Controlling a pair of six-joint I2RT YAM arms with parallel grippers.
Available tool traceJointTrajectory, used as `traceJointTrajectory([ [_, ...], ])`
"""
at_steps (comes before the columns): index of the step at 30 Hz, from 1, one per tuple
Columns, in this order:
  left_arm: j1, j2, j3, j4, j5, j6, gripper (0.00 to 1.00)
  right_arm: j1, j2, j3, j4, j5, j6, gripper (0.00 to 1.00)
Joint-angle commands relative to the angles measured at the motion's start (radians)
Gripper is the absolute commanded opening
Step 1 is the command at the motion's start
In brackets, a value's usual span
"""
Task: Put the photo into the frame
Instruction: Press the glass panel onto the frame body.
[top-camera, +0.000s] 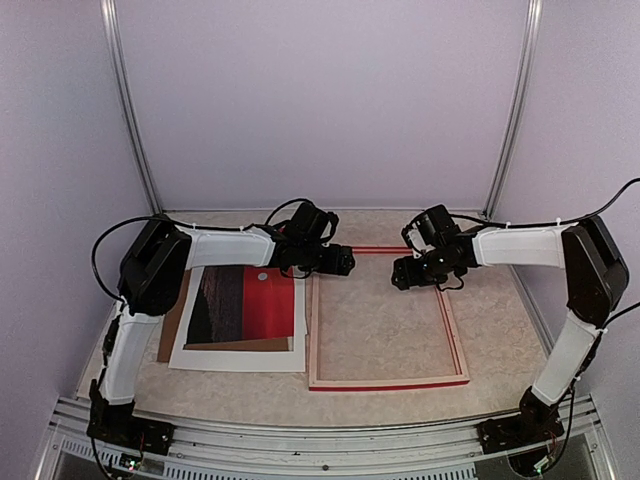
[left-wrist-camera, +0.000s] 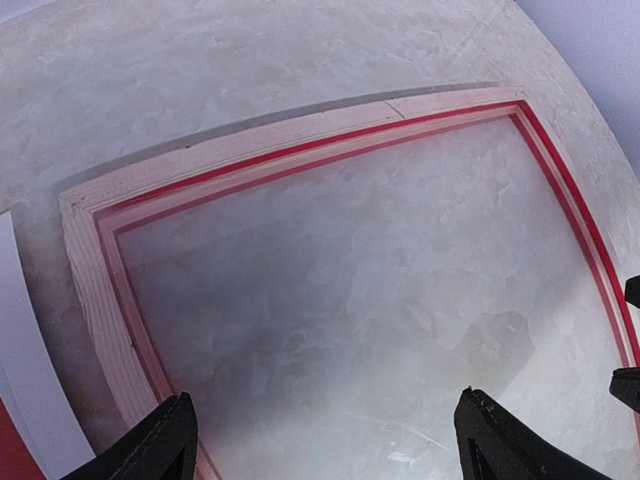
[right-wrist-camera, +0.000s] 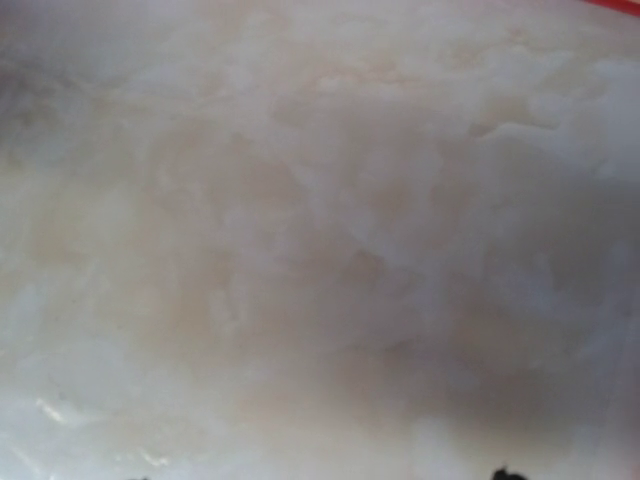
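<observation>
You're at the pickup step. The frame (top-camera: 387, 383) lies flat on the bench (top-camera: 505, 325), back side up, only a clear pane inside it. The photo (top-camera: 268, 305) sits just beside the frame's left rail, under a white mat (top-camera: 240, 358), showing through its window, and neither tool is touching it.

Your left tool (top-camera: 343, 262) hangs over the frame's far-left corner. Its fingers (left-wrist-camera: 165, 445) are spread wide with nothing between them. The right tool (top-camera: 402, 277) is low over the frame's far rail, but its wrist view is a blur, so I can't tell how far open it is.

The photo's long axis looks to run toward the frame, red half nearest it.

I'd say the next move is taking the left tool off the frame to the photo's edge. It's a thin print lying flat, so lifting one edge will be fiddly.
</observation>
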Motion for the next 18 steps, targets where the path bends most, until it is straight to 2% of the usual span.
traceJointTrajectory([
  [1, 0.012, 0.057, 0.071, -0.040, -0.006, 0.024, 0.88, -0.018, -0.007, 0.004, -0.011, 0.016, 0.006, 0.73],
  [18, 0.000, 0.178, 0.218, -0.256, -0.078, -0.010, 0.88, -0.048, 0.029, 0.021, -0.012, 0.024, 0.028, 0.73],
])
